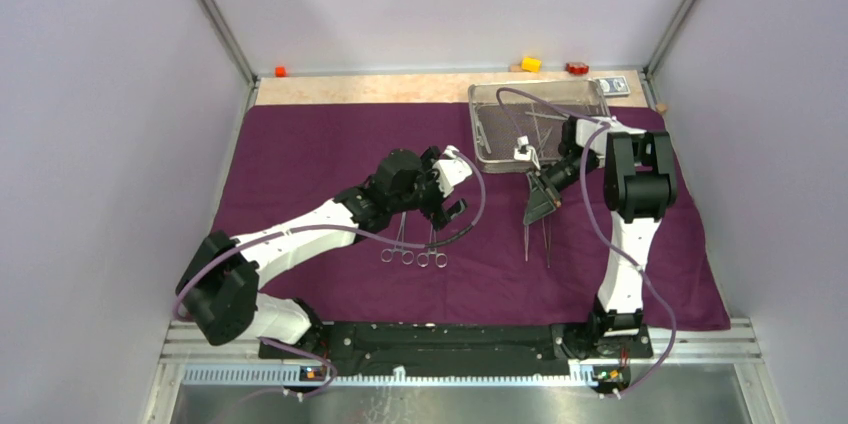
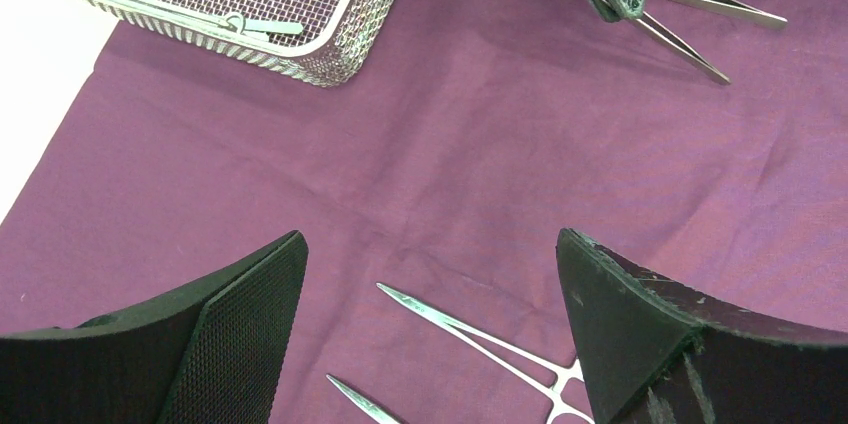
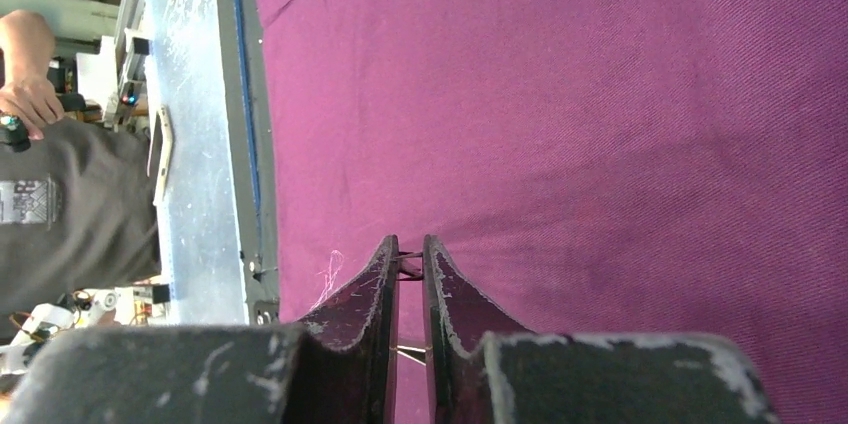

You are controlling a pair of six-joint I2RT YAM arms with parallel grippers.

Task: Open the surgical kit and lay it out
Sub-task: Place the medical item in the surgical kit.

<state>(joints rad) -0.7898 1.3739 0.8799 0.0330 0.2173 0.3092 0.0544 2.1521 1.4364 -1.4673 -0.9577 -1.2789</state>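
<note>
From above, the dark purple cloth wrap point(image 1: 300, 154) lies spread flat over the table point(image 1: 360, 89), with the wire-mesh tray point(image 1: 478, 129) on its far right part. The left tool point(image 1: 452, 191) hangs with its fingers wide apart just beyond two ring-handled clamps point(image 1: 400, 239), which lie side by side on the cloth with their rings toward the arm bases. The right tool point(image 1: 540, 206) points down at the far ends of the tweezers point(image 1: 545, 239), which lie on the cloth near the tray. In the left wrist view, that tool's fingers point(image 2: 250, 314) stand far apart with nothing between them; the clamp tips show below, and the tray corner is at upper left. In the right wrist view, the fingers point(image 3: 375, 289) are nearly together over the cloth. A thin sliver of steel shows in the narrow gap, but I cannot tell whether it is clamped.
</note>
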